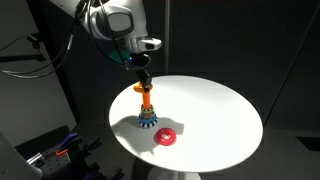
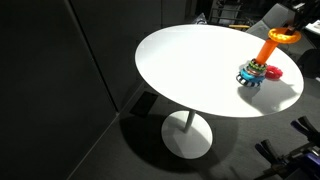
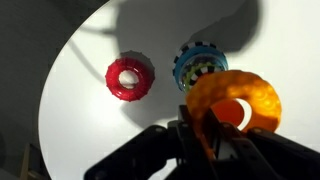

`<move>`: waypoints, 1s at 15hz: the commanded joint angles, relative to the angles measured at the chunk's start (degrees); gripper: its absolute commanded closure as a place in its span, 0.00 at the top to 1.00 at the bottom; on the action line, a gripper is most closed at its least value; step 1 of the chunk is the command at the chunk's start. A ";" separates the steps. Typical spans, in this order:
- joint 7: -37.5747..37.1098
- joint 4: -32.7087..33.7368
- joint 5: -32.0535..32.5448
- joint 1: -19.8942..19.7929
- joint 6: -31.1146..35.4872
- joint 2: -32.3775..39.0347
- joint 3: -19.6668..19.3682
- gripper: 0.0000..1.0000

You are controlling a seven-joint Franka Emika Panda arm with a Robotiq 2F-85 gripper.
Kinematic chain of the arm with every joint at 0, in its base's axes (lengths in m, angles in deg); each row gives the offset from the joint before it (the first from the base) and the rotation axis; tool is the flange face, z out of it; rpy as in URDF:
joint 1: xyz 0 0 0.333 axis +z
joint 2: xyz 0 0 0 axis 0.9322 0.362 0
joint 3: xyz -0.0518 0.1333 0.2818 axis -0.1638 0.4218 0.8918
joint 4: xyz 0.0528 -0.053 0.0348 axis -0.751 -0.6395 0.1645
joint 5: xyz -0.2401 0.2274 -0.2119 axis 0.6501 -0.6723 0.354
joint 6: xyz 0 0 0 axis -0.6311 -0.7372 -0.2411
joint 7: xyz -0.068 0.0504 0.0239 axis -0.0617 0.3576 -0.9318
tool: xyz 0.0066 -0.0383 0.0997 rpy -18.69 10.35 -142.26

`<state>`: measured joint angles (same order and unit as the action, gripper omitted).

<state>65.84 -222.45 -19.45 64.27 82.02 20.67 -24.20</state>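
On a round white counter (image 1: 222,108) in a darkened room, a robot arm's tool (image 1: 142,84) holds an orange ring (image 1: 143,91) at the tip of a stacking toy's upright orange post (image 1: 147,105). In the wrist view the tool's two fingers are drawn in close and pinch one side of the ring's band, so the rest of the ring juts out in front of them. An exterior view shows the orange ring (image 2: 283,36) sitting slightly tilted at the very top of the post. Whether the tip has entered the hole cannot be told.

At the foot of the post lies a blue toothed ring (image 3: 200,66) under smaller coloured pieces. A red ring (image 3: 130,77) lies flat on the counter just beside the toy, apart from it.

The hole leaves little room around the post, so this step looks best done slowly. The ring should be level and its hole centred over the post. Any travel should run straight along the post's axis, because a tilted ring is likely to bind on the tip and tip the light toy over. The side grip puts the ring off centre from the tool, so it is the hole, not the fingers, that should line up with the post. The fingers should part only when the ring hangs free around the post.
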 commanded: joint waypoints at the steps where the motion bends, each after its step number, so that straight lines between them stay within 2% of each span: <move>1: -0.44 -0.26 -0.61 -0.18 -1.53 -1.37 -0.14 0.05; 15: -0.15 0.12 -1.06 -0.13 -0.48 -0.32 -0.39 0.05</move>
<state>65.84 -222.45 -19.45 64.25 82.02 20.69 -24.54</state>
